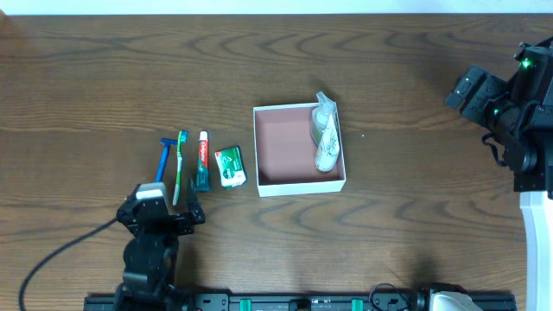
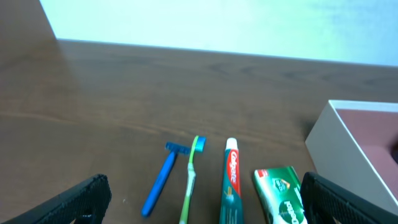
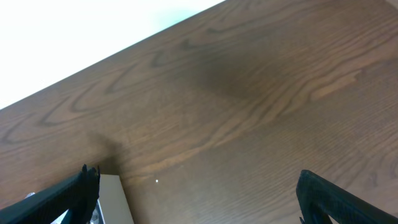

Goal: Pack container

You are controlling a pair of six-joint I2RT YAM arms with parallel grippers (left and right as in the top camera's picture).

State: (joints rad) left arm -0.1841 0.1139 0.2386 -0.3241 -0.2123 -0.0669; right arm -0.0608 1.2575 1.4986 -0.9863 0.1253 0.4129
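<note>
Left gripper (image 2: 205, 186), fingers (image 2: 87, 196) spread, sits near the close-set razor (image 2: 158, 180), toothbrush (image 2: 191, 174) and toothpaste (image 2: 230, 180) — closing on one could drag its neighbour — right gripper (image 3: 198, 177) likewise spread

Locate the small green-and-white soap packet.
Overhead: the green-and-white soap packet lies left of the white cardboard box, right of the red-and-green toothpaste tube.

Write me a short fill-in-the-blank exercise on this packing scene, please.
1. The only item inside the container is a ____.
2. Between the toothbrush and the soap packet lies the ____.
3. The razor has a ____ handle.
4. ____ items lie on the table outside the container.
Missing words: bottle; toothpaste; blue; four.
</note>
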